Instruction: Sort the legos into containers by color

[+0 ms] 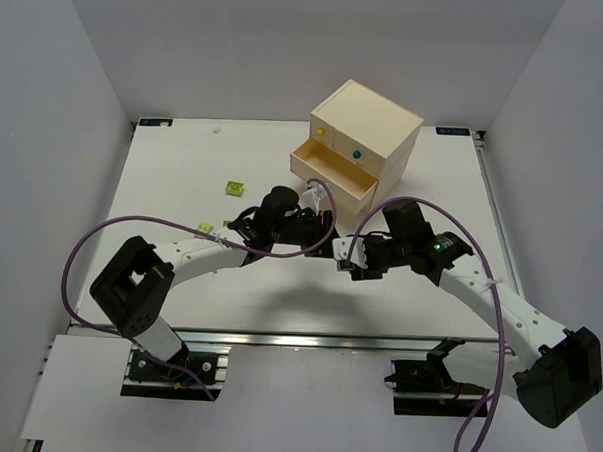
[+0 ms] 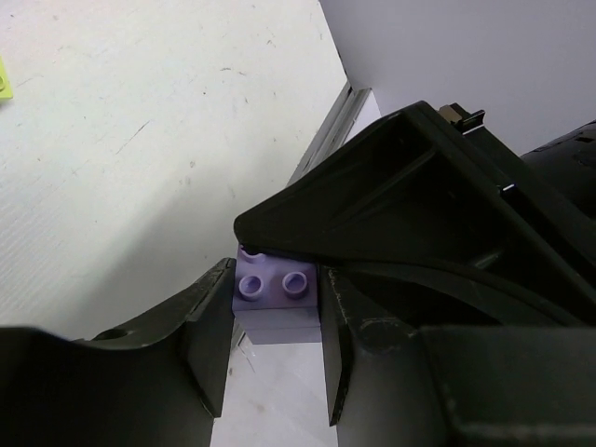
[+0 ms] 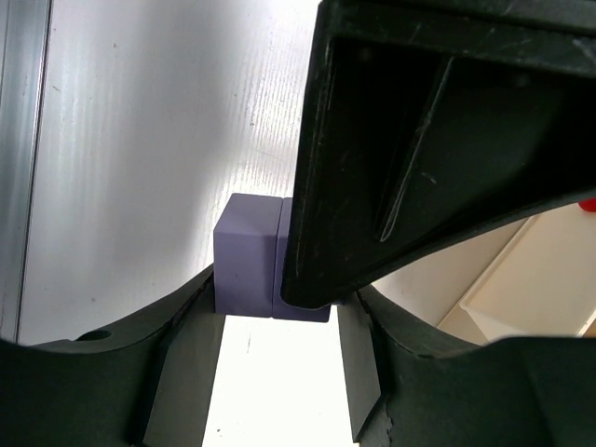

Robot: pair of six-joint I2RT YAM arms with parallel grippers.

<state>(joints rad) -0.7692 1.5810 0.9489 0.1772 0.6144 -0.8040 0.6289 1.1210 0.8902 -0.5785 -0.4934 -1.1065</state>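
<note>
A lavender purple lego (image 2: 277,296), two bricks stacked, hangs above the table between both arms. In the left wrist view my left gripper (image 2: 277,321) has a finger pressed on each side of it, studs facing the camera. In the right wrist view my right gripper (image 3: 279,312) grips the same purple lego (image 3: 247,265) at its fingertips, with a black finger of the left gripper (image 3: 419,140) across its right part. From above, the left gripper (image 1: 319,227) and right gripper (image 1: 342,250) meet just in front of the cream chest (image 1: 371,119), and the lego is hidden there.
The chest's lower drawer (image 1: 329,175) is pulled open toward the arms; a yellow knob (image 1: 322,134) and a blue knob (image 1: 356,154) show above it. Two lime-yellow legos (image 1: 233,189) (image 1: 205,225) lie on the table to the left.
</note>
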